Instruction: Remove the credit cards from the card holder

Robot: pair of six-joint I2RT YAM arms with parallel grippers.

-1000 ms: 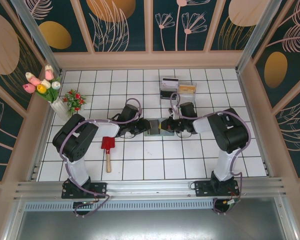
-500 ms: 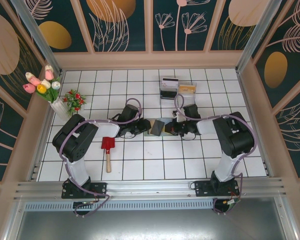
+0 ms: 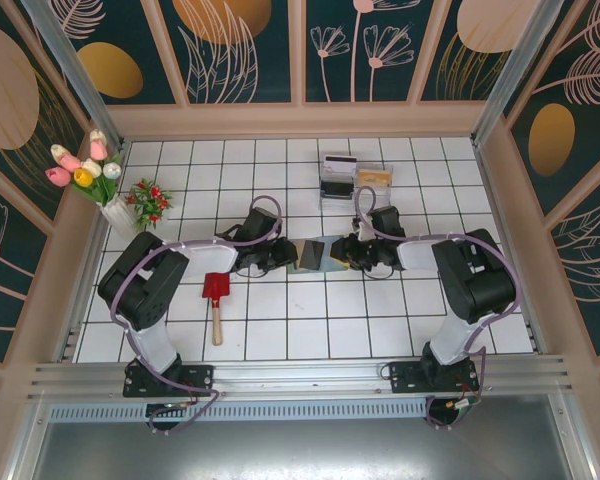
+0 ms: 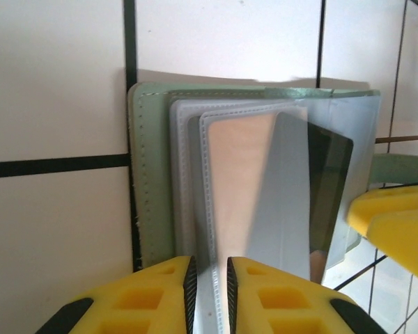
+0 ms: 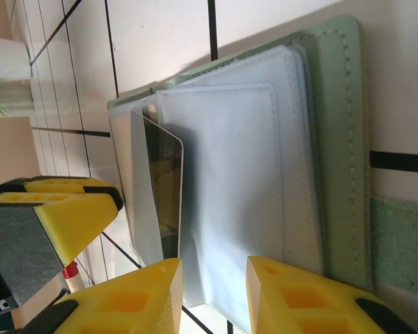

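One card holder (image 3: 318, 254), lying open on desk (image 3: 280, 320) between two tools. One dark card (image 4: 328, 198) standing half out of blue-grey pockets, tilted.

Left tool (image 4: 209, 270) at near edge of holder, fingers almost together, closing over one clear pocket leaf (image 4: 240, 188), not pinching it yet. Right tool (image 5: 213, 289) at opposite edge, fingers spread, pocket page between them; contact not clear.

Two more cards far behind holder, well apart from both tools, on clear boxes (image 3: 332, 186): one white card with black stripe (image 3: 338, 163), one tan-gold card (image 3: 373, 178).
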